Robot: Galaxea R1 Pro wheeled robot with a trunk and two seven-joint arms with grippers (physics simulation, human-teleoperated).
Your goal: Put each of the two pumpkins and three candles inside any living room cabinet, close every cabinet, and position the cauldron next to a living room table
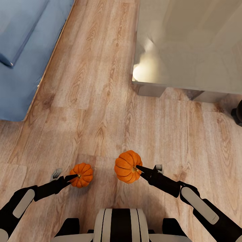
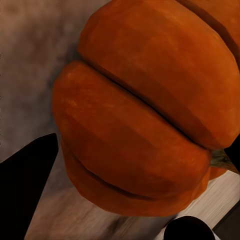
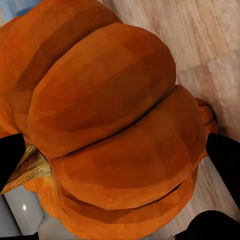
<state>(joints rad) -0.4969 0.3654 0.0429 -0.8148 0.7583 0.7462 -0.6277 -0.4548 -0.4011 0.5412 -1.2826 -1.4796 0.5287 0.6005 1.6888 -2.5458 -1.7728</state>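
Note:
Two orange ribbed pumpkins hang above the wood floor in front of me. The smaller-looking left pumpkin (image 1: 81, 174) is held across its ribbed side by my left gripper (image 1: 74, 176), which is wide open around it. The larger-looking right pumpkin (image 1: 127, 166) is held across its body by my right gripper (image 1: 138, 168), also wide open. Up close, the left pumpkin (image 2: 140, 120) sits between dark fingers (image 2: 25, 175), and the right pumpkin (image 3: 110, 125) with its tan stem (image 3: 27, 172) sits between dark fingers (image 3: 225, 160). Candles and the cabinet are out of view.
A glossy pale table (image 1: 188, 43) stands ahead on the right with its corner close to me. A blue sofa (image 1: 23, 50) lies at the left. A dark object (image 1: 238, 112) peeks in at the right edge. Wood floor (image 1: 94, 101) runs between sofa and table.

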